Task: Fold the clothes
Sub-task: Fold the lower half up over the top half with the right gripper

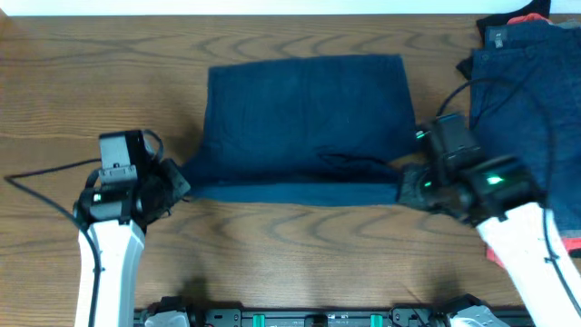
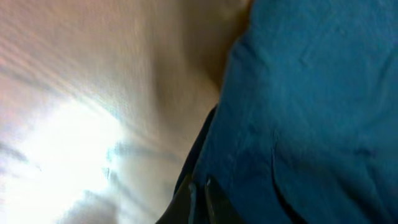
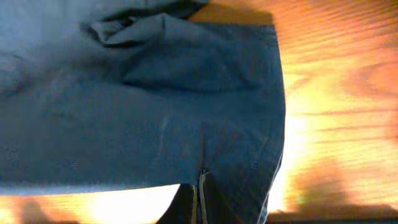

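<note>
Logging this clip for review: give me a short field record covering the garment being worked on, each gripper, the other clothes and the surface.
shorts: navy, spread out mid-table
left gripper: shut on the shorts' near left corner
right gripper: shut on the shorts' near right corner
pile: navy garment on top, black and red showing at its edges, far right
table: wood grain
</note>
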`<action>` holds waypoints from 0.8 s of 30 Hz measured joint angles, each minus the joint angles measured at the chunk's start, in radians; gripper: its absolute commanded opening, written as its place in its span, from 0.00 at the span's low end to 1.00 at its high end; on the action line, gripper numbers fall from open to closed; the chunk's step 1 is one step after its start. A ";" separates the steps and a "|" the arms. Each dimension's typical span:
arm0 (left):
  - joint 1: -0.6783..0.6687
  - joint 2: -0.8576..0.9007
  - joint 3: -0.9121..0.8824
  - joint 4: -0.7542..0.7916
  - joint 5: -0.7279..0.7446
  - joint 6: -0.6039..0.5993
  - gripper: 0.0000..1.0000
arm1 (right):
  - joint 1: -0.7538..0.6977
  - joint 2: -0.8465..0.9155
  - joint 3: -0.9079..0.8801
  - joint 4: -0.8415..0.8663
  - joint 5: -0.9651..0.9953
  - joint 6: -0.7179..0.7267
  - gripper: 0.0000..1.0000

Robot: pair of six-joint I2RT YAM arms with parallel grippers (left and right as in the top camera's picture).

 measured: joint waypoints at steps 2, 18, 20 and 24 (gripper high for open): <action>-0.002 -0.032 0.000 -0.032 0.013 0.000 0.06 | -0.034 -0.001 0.050 -0.039 -0.010 -0.039 0.00; -0.005 -0.086 0.001 0.212 0.021 -0.001 0.06 | -0.075 0.163 0.160 0.386 0.041 -0.213 0.01; -0.005 -0.049 0.001 0.275 0.022 -0.001 0.06 | -0.077 0.216 0.160 0.438 0.058 -0.220 0.01; -0.007 0.052 0.003 0.421 0.025 0.000 0.06 | -0.093 0.332 0.160 0.560 0.067 -0.240 0.01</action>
